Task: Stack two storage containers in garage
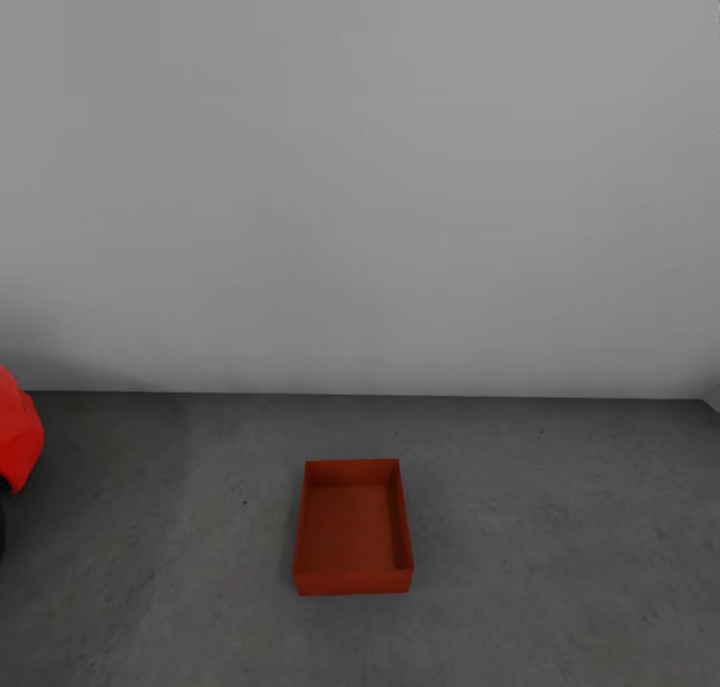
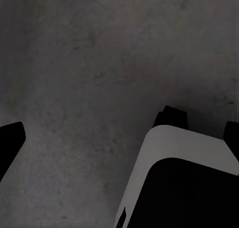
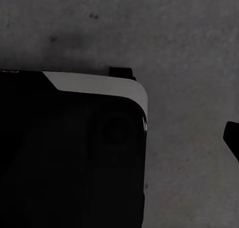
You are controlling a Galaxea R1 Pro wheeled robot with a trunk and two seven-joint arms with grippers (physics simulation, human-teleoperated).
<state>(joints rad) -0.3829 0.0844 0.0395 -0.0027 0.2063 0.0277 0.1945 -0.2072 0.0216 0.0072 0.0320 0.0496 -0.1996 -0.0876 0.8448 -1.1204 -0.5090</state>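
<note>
Nearest to my wrist cameras: one white-edged black body panel of my own base [image 2: 184, 183], seen beside the left arm, and one like panel [image 3: 69, 153] beside the right, each over bare concrete.

Count, left wrist view: one dark fingertip [image 2: 10, 138] at the picture's edge and one dark sliver [image 2: 231, 133] at the opposite edge; whether my left gripper is spread or closed, I cannot tell. Count, right wrist view: one dark tip [image 3: 232, 136] at the edge; whether my right gripper is wide or narrow, I cannot tell either. I see nothing held in either wrist picture.

Storage containers: one, a plain red-orange rectangular lidless box with thin straight walls [image 1: 352, 527]. It sits flat on the floor, straight ahead of me in the head view, well short of the wall, with one short side toward me. Contents: none visible, its bottom shows bare.

Surface: one rough mottled dark grey concrete floor [image 1: 560, 527], running to the foot of the wall.

Room: one plain white wall [image 1: 360, 167] across the whole back of the head view.

Other: one glossy red car body part [image 1: 15, 442] with a dark wheel edge below it, at the left edge of the head view, well apart from the box
</note>
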